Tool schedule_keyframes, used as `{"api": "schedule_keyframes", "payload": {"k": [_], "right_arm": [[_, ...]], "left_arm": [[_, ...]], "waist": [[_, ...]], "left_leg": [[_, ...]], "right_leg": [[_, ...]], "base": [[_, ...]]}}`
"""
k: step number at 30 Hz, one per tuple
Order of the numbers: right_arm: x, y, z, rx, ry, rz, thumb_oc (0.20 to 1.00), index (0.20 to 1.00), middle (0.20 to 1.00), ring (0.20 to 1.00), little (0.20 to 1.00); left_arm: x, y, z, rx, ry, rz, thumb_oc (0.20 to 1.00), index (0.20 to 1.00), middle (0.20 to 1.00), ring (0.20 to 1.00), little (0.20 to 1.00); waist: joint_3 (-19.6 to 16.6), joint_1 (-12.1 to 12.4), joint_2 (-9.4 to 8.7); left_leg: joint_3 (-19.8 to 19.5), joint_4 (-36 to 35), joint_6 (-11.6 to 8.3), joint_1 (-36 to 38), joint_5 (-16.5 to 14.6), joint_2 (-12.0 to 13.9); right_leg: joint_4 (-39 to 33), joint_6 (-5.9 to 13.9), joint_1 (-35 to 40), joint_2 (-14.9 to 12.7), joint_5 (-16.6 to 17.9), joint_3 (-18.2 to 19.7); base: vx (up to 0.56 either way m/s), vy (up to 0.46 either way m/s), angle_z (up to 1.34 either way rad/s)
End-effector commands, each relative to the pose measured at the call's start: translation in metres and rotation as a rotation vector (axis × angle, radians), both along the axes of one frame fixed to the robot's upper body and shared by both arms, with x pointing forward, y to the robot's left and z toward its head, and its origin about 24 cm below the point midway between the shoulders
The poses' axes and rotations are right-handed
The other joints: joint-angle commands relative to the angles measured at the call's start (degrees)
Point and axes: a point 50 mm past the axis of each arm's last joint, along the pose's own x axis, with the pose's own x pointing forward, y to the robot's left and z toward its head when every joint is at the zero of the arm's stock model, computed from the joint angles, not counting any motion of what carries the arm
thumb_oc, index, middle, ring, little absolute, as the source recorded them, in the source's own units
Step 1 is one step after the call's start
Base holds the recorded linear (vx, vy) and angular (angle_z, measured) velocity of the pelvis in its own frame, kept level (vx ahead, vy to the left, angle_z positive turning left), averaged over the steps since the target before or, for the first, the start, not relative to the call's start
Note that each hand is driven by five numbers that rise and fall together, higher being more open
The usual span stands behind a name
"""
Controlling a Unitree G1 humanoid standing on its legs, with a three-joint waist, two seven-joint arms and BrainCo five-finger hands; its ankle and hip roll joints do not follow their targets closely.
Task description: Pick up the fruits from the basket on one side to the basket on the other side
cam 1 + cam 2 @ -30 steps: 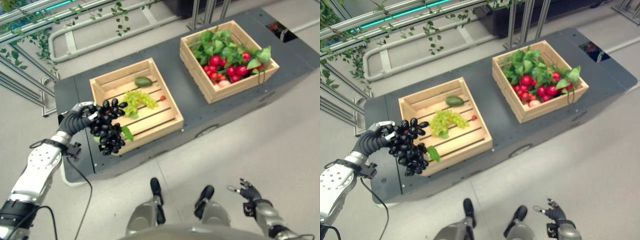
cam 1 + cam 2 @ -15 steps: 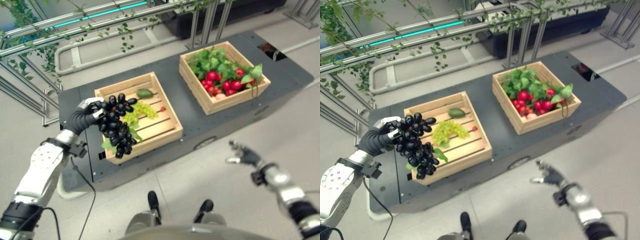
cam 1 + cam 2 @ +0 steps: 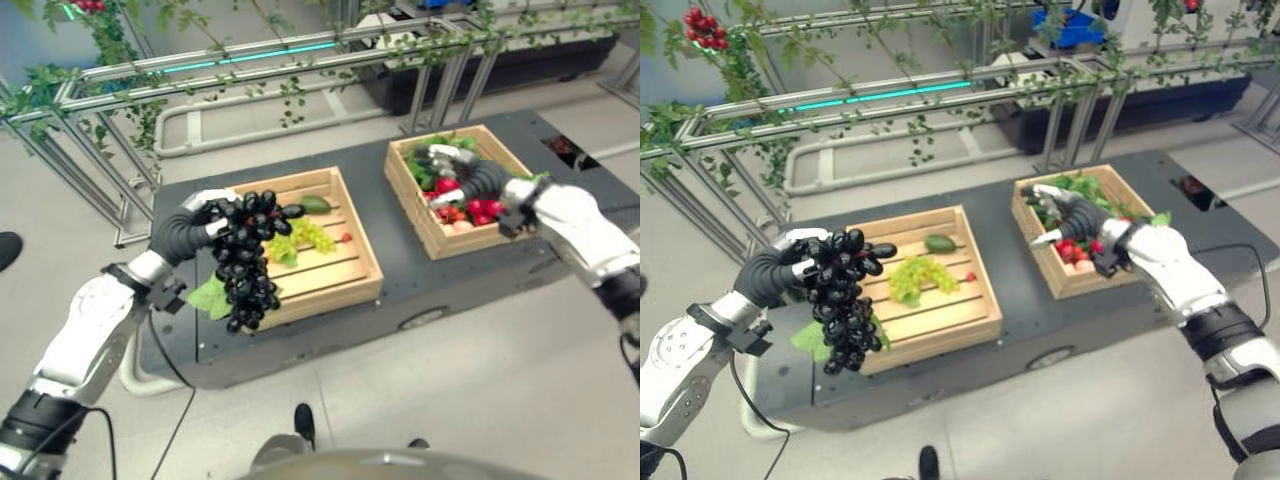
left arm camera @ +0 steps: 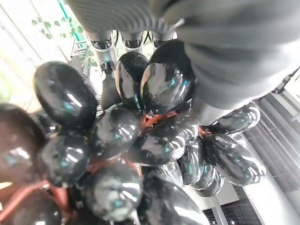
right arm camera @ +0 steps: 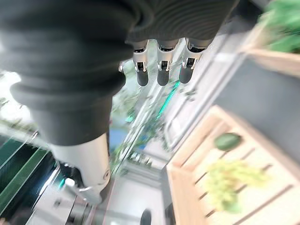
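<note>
- Along the upper left of the head views, metal railing (image 3: 760,105) hung with leafy vines, one cluster of red berries (image 3: 702,25) at the top left corner; bare grey floor (image 3: 520,390) across the bottom.
- At centre left, left hand (image 3: 185,228) raised in the air, fingers curled round the top of a bunch of black grapes (image 3: 245,262); bunch hanging free with a green leaf (image 3: 208,297) at its lower left, in front of the left front corner of the near crate; in the left wrist view, glossy dark grapes (image 4: 117,154) pressed right up against the dark cover and fingertips.
- Just right of that, left wooden crate (image 3: 355,290) resting on the long dark platform (image 3: 400,250); inside it a bunch of green grapes (image 3: 305,238) on the slats, a green avocado-like fruit (image 3: 315,204) near the back wall, and a small red fruit (image 3: 345,238) to the right of the green grapes.
- Further right, at upper centre right, right wooden crate (image 3: 440,235) on the same platform, well apart from the first; filled with green leaves (image 3: 1080,185) at the back and red fruits (image 3: 482,210) towards the front.
- Over that right crate, right hand (image 3: 450,172) reaching in from the right edge, fingers loosely spread and relaxed above the leaves and red fruits, grasping nothing; in the right wrist view, straight fingertips (image 5: 161,75) with the left crate and green grapes visible beyond them.
</note>
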Motion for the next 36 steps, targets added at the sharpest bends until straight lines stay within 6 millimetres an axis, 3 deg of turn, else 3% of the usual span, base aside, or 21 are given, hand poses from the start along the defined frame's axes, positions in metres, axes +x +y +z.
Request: {"api": "schedule_keyframes", "payload": {"k": [1, 2, 12, 25, 36], "right_arm": [[0.000, 0.028, 0.017, 0.072, -0.047, 0.119, 1.000, 1.000, 1.000, 1.000, 1.000], [-0.001, 0.044, 0.020, 0.042, -0.039, 0.185, 1.000, 1.000, 1.000, 1.000, 1.000], [-0.006, 0.091, 0.020, 0.032, 0.006, 0.362, 1.000, 1.000, 1.000, 1.000, 1.000], [-0.014, 0.129, -0.003, 0.010, 0.098, 0.487, 1.000, 1.000, 1.000, 1.000, 1.000], [-0.030, 0.153, -0.005, 0.034, 0.169, 0.633, 1.000, 1.000, 1.000, 1.000, 1.000]], "left_arm": [[0.003, -0.021, 0.036, -0.072, -0.174, -0.107, 0.200, 0.200, 0.200, 0.200, 0.200], [0.004, -0.027, 0.038, -0.072, -0.183, -0.131, 0.200, 0.200, 0.200, 0.200, 0.200], [0.009, -0.046, 0.042, -0.108, -0.213, -0.190, 0.200, 0.200, 0.200, 0.200, 0.200], [0.017, -0.060, 0.052, -0.106, -0.258, -0.223, 0.200, 0.200, 0.200, 0.200, 0.200], [0.020, -0.067, 0.053, -0.105, -0.267, -0.246, 0.200, 0.200, 0.200, 0.200, 0.200]], "waist": [[-2.5, 0.9, -2.42], [-2.7, 1.1, -2.64], [-3.4, 1.3, -2.63], [-3.8, 1.2, -2.60], [-3.9, 1.0, -2.75]], "left_leg": [[0.2, 0.3, -3.44, 5.1, -7.4, -2.2], [0.2, 0.3, -3.44, 5.3, -7.4, -2.2], [0.2, 0.2, -3.39, 5.6, -7.3, -2.1], [0.3, 0.2, -3.33, 6.0, -7.4, -1.6], [0.6, 0.1, -3.34, 6.2, -7.4, -1.5]], "right_leg": [[-2.9, 3.24, -4.2, -0.2, 6.2, 0.8], [-2.8, 3.12, -4.0, -0.1, 6.0, 0.8], [-2.9, 2.64, -3.5, 0.5, 5.5, 0.8], [-2.7, 2.18, -3.2, 1.0, 4.9, 1.2], [-2.9, 2.05, -3.0, 1.2, 4.9, 1.3]], "base": [[0.01, -0.008, 0.09], [0.00, -0.011, 0.04], [0.00, -0.001, 0.00], [0.00, 0.000, 0.00], [0.00, 0.000, 0.00]]}}
